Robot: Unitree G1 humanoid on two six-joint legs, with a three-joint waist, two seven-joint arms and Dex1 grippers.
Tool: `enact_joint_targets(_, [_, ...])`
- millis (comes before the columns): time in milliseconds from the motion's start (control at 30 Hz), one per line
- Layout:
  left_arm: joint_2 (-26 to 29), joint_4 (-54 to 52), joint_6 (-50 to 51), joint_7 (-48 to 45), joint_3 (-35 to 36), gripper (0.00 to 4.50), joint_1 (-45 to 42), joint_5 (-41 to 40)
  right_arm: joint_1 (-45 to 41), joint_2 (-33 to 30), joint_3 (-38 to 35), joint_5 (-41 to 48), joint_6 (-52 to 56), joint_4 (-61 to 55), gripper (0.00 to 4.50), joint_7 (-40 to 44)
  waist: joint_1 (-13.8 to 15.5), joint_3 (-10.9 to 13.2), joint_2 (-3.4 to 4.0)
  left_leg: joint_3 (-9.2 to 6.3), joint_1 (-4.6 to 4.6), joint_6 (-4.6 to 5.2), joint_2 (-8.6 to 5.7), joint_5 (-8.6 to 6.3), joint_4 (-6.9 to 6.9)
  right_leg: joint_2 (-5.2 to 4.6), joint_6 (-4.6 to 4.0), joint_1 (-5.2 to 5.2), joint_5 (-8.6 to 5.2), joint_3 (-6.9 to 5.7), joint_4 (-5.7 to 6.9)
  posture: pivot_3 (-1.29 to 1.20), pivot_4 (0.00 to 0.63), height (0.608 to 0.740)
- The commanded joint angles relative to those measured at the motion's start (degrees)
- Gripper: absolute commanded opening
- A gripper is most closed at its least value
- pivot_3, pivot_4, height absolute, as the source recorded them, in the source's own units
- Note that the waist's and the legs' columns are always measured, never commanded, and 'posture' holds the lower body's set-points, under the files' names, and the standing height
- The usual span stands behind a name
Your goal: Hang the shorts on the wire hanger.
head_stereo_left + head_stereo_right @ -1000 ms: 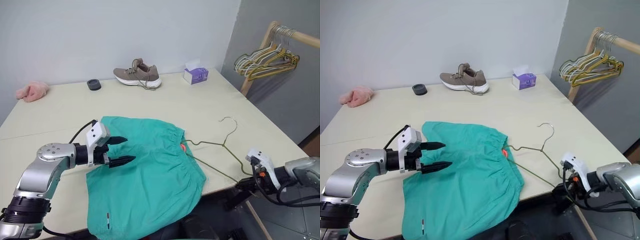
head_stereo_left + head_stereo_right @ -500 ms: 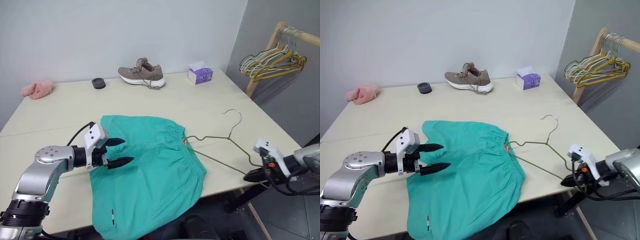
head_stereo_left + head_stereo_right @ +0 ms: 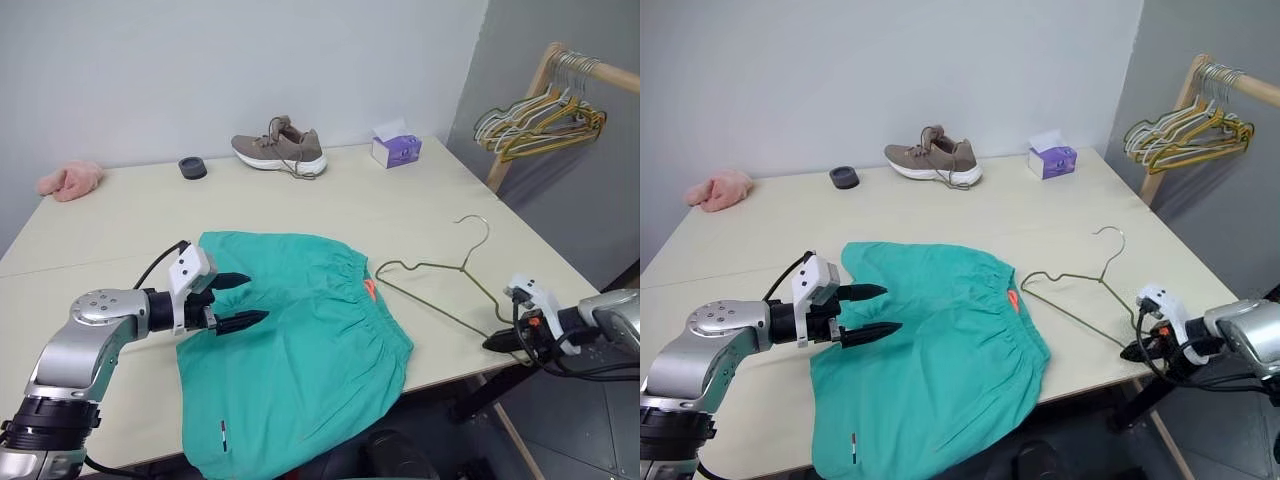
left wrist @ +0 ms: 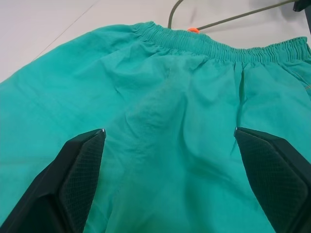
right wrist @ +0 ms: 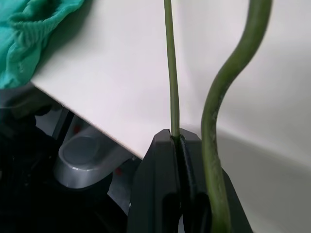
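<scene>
The teal-green shorts [image 3: 300,340] lie flat on the table, their hem hanging over the near edge and the waistband with its orange tag [image 3: 367,290] facing right. My left gripper [image 3: 258,298] hovers open just above their left part, and in the left wrist view its fingers [image 4: 80,170] spread wide over the fabric [image 4: 160,97]. The olive wire hanger [image 3: 440,290] is held just above the table to the right of the waistband. At the table's right edge my right gripper [image 3: 495,342] is shut on the hanger's wire [image 5: 170,73].
A brown shoe [image 3: 278,150], a purple tissue box [image 3: 396,150], a black round object [image 3: 191,167] and a pink cloth [image 3: 68,181] sit along the far side of the table [image 3: 330,210]. A wooden rack with bunched hangers [image 3: 540,115] stands to the right.
My right gripper has moved up and right along the table edge with the hanger, drawing its left corner clear of the waistband. The left gripper has stayed put.
</scene>
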Motion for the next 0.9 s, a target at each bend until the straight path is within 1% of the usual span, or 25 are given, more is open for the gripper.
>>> enact_joint_targets(33, [0.72, -0.66, -0.57, 0.00, 2.10, 4.49, -1.08, -0.57, -1.85, 0.39, 0.23, -0.73, 0.16, -1.18, 0.00, 0.42, 0.01, 0.00, 0.00, -0.01, 0.00, 0.00, 0.00, 0.00, 0.00, 0.00, 0.00, 0.00, 0.00, 0.00, 0.00, -0.29, 0.000, 0.740])
enact_joint_targets(233, [0.92, -0.78, -0.51, 0.47, 3.03, 4.49, -0.50, -0.56, -3.65, 0.69, 1.91, 0.62, 1.91, -4.84, 0.00, 2.61, 0.06, 0.00, 0.00, -0.01, 0.01, 0.00, 0.01, 0.00, 0.01, 0.00, 0.00, 0.01, 0.00, 0.00, 0.02, -0.29, 0.000, 0.740])
enact_joint_targets(433, [0.89, -0.35, -0.78, 1.15, 4.35, 4.49, -0.18, -0.12, -5.78, 1.50, 3.52, 0.48, 2.09, -4.69, 0.00, 4.37, 0.52, 0.00, 0.00, -0.01, 0.00, 0.00, 0.00, 0.00, 0.01, 0.00, 0.00, 0.01, 0.00, -0.01, 0.00, -0.27, 0.000, 0.740])
enact_joint_targets(633, [1.35, -0.62, -0.85, 1.64, 5.50, 4.49, 0.97, -0.22, -6.65, 0.41, 4.05, 0.87, 2.44, -5.58, 0.00, 6.77, 1.40, 0.01, 0.01, -0.01, 0.00, 0.00, 0.01, 0.00, 0.00, 0.01, 0.00, -0.01, 0.00, -0.02, 0.02, -0.26, 0.000, 0.740])
enact_joint_targets(800, [1.06, -0.78, -0.87, 2.06, 5.88, 4.49, 1.48, -0.10, -7.35, 3.72, 6.18, -0.60, 3.32, -4.06, 0.00, 4.69, 1.98, 0.00, 0.01, 0.00, -0.01, 0.00, 0.01, 0.00, 0.01, 0.01, 0.00, -0.02, 0.00, -0.06, 0.02, -0.26, 0.000, 0.740])
enact_joint_targets(900, [0.82, -1.04, -0.81, 2.35, 5.72, 4.49, 1.45, -0.06, -9.74, 8.55, 6.88, -1.51, 5.32, 0.59, 0.00, 1.45, 2.05, 0.00, 0.01, 0.01, 0.00, 0.00, 0.01, 0.00, 0.05, 0.01, 0.01, -0.01, 0.02, -0.09, 0.06, -0.25, 0.000, 0.740])
